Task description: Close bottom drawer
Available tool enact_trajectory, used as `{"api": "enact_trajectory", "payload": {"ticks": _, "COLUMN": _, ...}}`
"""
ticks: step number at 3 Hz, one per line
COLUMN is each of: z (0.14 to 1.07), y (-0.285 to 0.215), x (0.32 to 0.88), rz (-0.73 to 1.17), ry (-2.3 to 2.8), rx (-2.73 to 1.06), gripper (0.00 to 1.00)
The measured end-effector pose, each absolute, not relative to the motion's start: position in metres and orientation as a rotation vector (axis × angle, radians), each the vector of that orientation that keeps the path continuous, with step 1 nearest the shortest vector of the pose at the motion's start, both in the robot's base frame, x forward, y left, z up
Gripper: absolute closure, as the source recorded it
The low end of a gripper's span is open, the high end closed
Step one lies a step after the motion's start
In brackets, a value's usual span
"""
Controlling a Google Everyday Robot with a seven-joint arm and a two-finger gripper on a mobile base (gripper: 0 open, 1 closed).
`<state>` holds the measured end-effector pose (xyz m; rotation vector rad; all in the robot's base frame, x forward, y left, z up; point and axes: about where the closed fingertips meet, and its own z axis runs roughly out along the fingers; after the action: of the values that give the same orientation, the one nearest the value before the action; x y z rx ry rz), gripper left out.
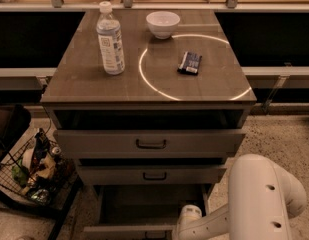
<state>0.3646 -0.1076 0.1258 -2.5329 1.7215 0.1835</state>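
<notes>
Down low, the gripper [187,221] sits at the pulled-out bottom drawer [144,204], right of its front. Whether it is open or closed, I cannot tell.

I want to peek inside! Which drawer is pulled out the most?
The bottom drawer: its front sits far forward of the top drawer and middle drawer, showing its inside. The gripper is by its front's right end.

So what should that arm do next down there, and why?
Probably push the front of the bottom drawer inward toward the cabinet. That drawer stands pulled out farthest of the three, and the gripper sits low by the right end of its front.
</notes>
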Motion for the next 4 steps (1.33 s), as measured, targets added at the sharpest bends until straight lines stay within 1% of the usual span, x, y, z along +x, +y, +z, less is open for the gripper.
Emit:
{"api": "enact_trajectory", "payload": {"ticks": 1, "z": 0.119, "y": -0.107, "x": 0.382, "rz": 0.134, "ry": 1.742, "rx": -2.508, "gripper": 1.0}}
{"api": "enact_trajectory", "payload": {"ticks": 2, "z": 0.119, "y": -0.107, "x": 0.382, "rz": 0.134, "ry": 1.743, "rx": -2.507, "gripper": 1.0}}
{"api": "enact_trajectory", "payload": {"ticks": 4, "z": 0.117, "y": -0.107, "x": 0.428, "rz": 0.078, "ry": 1.817, "rx": -2.381, "gripper": 1.0}}
